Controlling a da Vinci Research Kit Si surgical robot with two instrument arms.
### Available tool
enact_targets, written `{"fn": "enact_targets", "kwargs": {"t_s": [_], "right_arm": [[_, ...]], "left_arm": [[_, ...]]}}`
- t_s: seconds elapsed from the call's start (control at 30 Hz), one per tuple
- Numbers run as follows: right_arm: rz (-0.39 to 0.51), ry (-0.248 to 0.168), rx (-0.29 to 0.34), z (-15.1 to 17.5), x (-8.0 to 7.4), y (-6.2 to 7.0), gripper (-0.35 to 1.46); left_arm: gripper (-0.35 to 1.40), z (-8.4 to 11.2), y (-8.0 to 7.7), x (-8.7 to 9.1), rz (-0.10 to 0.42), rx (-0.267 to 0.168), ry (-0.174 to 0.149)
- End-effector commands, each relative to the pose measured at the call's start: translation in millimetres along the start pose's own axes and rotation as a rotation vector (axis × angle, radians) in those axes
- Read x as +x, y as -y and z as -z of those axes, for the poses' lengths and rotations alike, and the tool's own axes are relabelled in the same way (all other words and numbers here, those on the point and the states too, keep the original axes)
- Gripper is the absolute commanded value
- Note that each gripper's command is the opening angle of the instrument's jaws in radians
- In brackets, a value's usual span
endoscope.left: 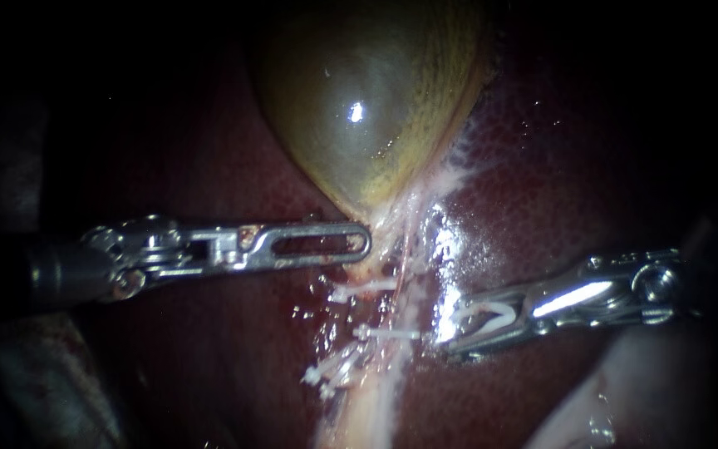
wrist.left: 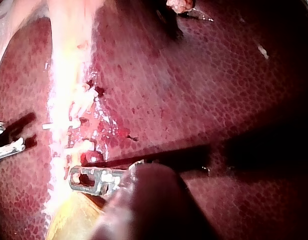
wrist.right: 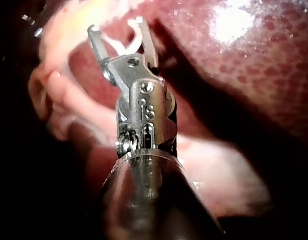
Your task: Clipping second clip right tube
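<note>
Showing the clipping site just below the gallbladder [endoscope.left: 359, 108], with liver [endoscope.left: 558, 166] on both sides. My right instrument [endoscope.left: 456, 327], entering from the right, carries an open white clip [endoscope.left: 488, 314] between its spread jaws, both of which touch it. The tips lie just right of the right tube [endoscope.left: 405, 274], not around it. A placed clip [endoscope.left: 388, 333] crosses this tube beside the tips. My left instrument [endoscope.left: 366, 241] reaches the gallbladder's neck from the left; whether it grasps tissue there I cannot tell.
</note>
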Motion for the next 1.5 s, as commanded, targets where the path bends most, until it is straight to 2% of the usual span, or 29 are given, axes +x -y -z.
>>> {"fn": "enact_targets", "kwargs": {"t_s": [0.03,0.4,0.63,1.07,1.27,1.5], "right_arm": [[0.000,0.000,0.000,0.0,0.0,0.0,0.50],[0.000,-0.001,-0.001,-0.2,0.1,0.1,0.50],[-0.002,-0.002,-0.002,-0.5,0.3,0.2,0.50],[-0.006,-0.007,-0.009,-2.0,1.0,0.5,0.50],[-0.008,-0.009,-0.013,-2.7,1.3,0.5,0.50],[-0.011,-0.011,-0.017,-3.4,1.6,0.4,0.50]], "left_arm": [[-0.35,0.0,0.0,0.0,0.000,0.000,0.000],[-0.35,0.1,-0.1,-0.1,0.000,0.000,0.000],[-0.35,1.0,-0.4,-0.7,-0.001,-0.001,0.002],[-0.35,4.1,-1.0,-1.6,-0.002,-0.008,0.014],[-0.35,5.7,-2.2,-1.0,0.005,-0.014,0.021],[-0.35,7.5,-2.8,-0.8,0.009,-0.012,0.020]]}}
